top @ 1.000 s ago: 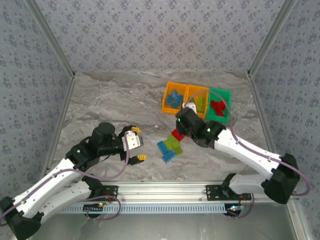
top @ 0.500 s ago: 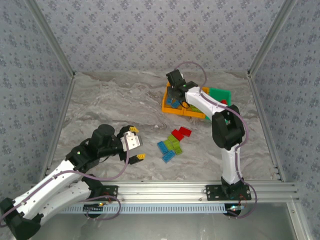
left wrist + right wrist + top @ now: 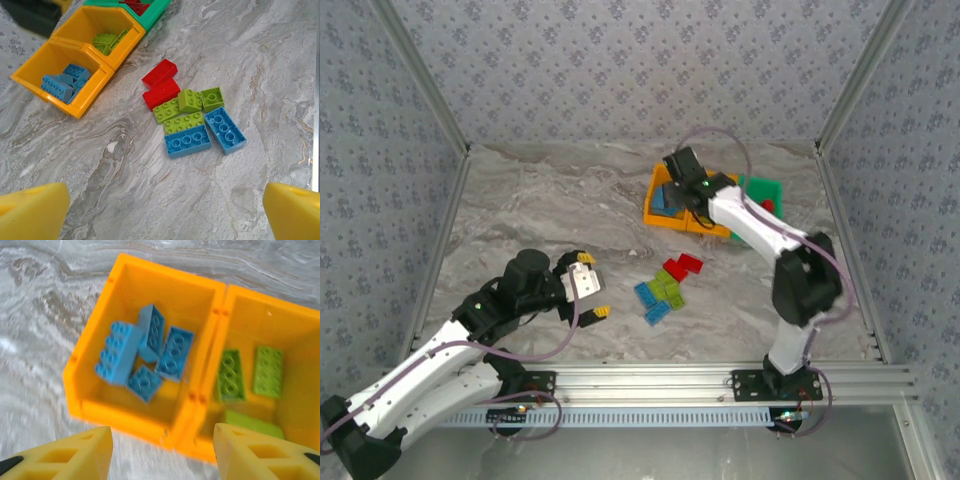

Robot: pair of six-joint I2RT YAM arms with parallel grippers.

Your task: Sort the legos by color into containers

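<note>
Loose legos lie in a cluster mid-table: two red bricks (image 3: 161, 85), several lime green bricks (image 3: 185, 107) and two light blue bricks (image 3: 205, 135), the cluster (image 3: 665, 285) seen from above. My left gripper (image 3: 162, 215) hovers open and empty short of them, also seen at its place (image 3: 592, 288) left of the cluster. My right gripper (image 3: 162, 455) is open and empty above the near wall between the two orange containers. The left orange container (image 3: 125, 412) holds several blue bricks (image 3: 145, 352); the middle one (image 3: 260, 305) holds green bricks (image 3: 250, 372).
The green container (image 3: 765, 187) at the row's right end holds red bricks (image 3: 767, 206). The right arm arches over the row from the near right. Patterned walls and metal posts ring the marble table (image 3: 540, 210). A metal rail (image 3: 650, 378) runs along the near edge.
My right arm has swung from the loose cluster up to the orange containers, then shifted slightly right. The left arm has stayed put.
</note>
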